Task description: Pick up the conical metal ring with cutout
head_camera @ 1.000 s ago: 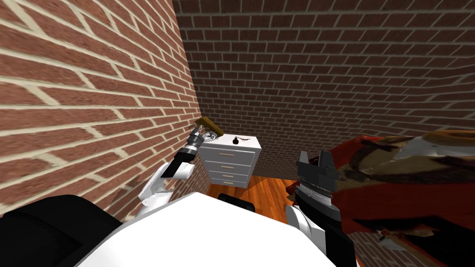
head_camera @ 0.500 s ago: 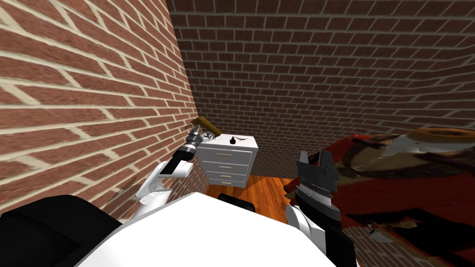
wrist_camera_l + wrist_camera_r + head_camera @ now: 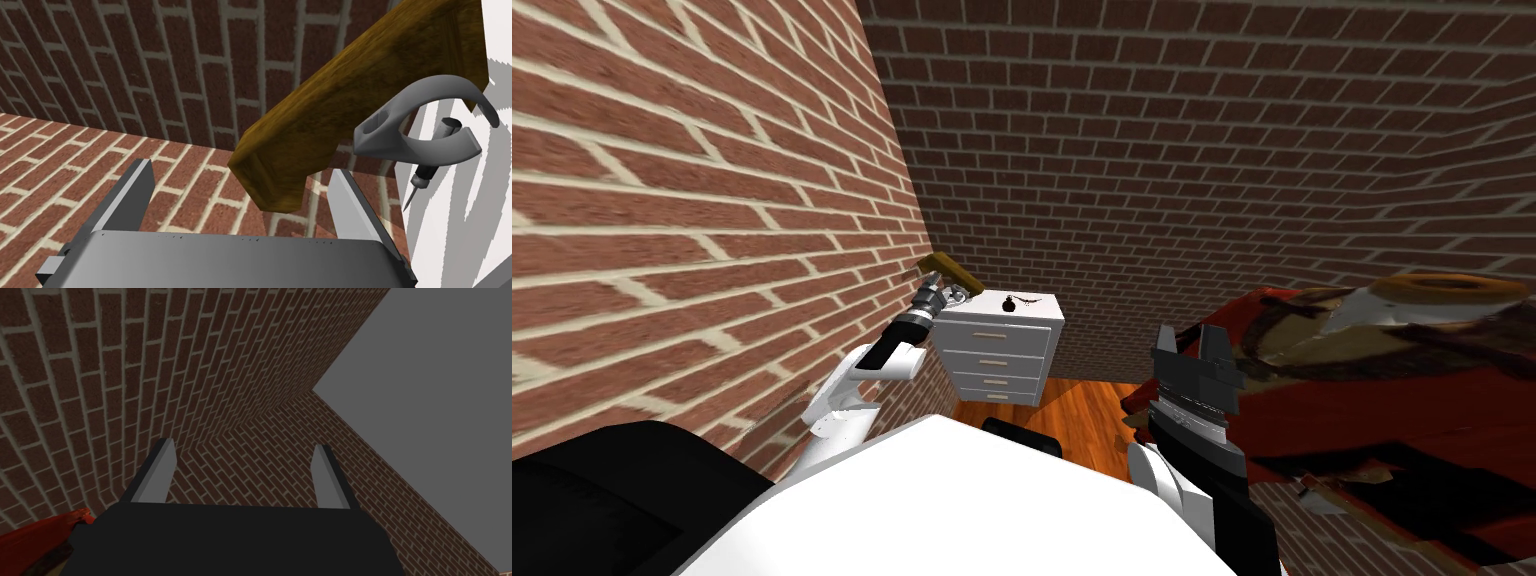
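The grey conical ring (image 3: 419, 131) with a gap in its rim lies on the white top of a drawer chest (image 3: 997, 345), in front of a brown wooden block (image 3: 350, 95). My left gripper (image 3: 241, 169) is open at the chest's wall-side corner. The block's end juts over the gap between its fingers. The ring lies apart from the fingers, beyond and outside one finger (image 3: 350, 200). In the head view the left gripper (image 3: 936, 294) sits just under the block (image 3: 948, 269). My right gripper (image 3: 1190, 340) is raised by the large red object, and its fingers stand open (image 3: 245, 444) with nothing between them.
A thin pointed tool (image 3: 427, 167) lies beyond the ring. A small black object (image 3: 1009, 304) and a dark twig-like thing (image 3: 1029, 299) rest on the chest top. A brick wall (image 3: 712, 200) runs close on the left. A large red object is on the right.
The whole head view has shifted, so my head or base has moved. The left gripper keeps its place at the chest's corner. The right arm has not moved.
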`<state>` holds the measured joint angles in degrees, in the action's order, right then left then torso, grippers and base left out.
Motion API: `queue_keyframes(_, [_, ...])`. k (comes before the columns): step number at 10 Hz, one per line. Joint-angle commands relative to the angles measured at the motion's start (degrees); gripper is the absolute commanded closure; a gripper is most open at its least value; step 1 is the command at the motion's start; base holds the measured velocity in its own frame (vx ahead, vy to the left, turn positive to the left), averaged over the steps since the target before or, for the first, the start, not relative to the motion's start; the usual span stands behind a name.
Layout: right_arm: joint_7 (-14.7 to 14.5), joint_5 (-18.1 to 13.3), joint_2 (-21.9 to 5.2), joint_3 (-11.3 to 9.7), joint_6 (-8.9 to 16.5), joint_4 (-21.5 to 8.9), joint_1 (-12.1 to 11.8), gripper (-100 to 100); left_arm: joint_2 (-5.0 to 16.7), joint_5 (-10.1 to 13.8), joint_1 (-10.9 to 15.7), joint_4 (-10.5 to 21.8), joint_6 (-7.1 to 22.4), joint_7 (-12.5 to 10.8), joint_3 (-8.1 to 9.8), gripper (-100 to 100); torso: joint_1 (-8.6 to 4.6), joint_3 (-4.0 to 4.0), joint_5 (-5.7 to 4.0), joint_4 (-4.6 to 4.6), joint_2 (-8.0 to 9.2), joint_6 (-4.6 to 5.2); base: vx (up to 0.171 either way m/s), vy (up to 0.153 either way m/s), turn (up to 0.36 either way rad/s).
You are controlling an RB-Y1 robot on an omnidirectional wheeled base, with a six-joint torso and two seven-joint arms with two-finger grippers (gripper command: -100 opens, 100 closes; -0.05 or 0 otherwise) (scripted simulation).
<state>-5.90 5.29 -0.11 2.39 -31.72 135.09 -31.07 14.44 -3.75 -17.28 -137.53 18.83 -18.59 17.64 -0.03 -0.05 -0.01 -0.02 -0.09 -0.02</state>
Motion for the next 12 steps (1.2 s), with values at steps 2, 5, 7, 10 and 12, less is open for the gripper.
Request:
queue_keyframes(2, [0.0, 0.0, 0.0, 0.0, 0.0, 0.0, 0.0, 0, 0.46, 0.74, -0.08, -0.05, 4.32, 0.88, 0.51, -100, 0.01, 0.0, 0.0, 0.0, -0.01, 0.0, 0.037, -0.008, -0.048])
queue_keyframes(5, [0.0, 0.0, 0.0, 0.0, 0.0, 0.0, 0.0, 0, 1.01, 1.78, -0.37, 0.02, 8.56, 2.14, 0.72, -100, 0.11, -0.03, 0.02, -0.01, -0.05, -0.01, 0.045, 0.013, -0.038])
queue_keyframes(7, [0.0, 0.0, 0.0, 0.0, 0.0, 0.0, 0.0, 0, 1.24, 2.48, -0.71, 0.17, 10.91, 3.06, 0.66, -100, 0.15, -0.04, 0.04, -0.02, -0.07, -0.01, 0.056, 0.025, -0.031])
queue_keyframes(10, [0.0, 0.0, -0.01, 0.01, 0.0, 0.0, 0.0, 0, 1.37, 3.42, -1.33, 0.51, 13.63, 4.35, 0.37, -100, 0.21, -0.05, 0.05, -0.02, -0.08, -0.01, 0.054, 0.041, -0.026])
queue_keyframes(12, [0.0, 0.0, -0.01, 0.01, 0.0, 0.0, -0.01, 0, 1.31, 4.27, -1.98, 1.2, 15.67, 5.49, -0.17, -100, 0.25, -0.1, 0.06, -0.04, -0.16, -0.01, 0.106, 0.056, -0.052])
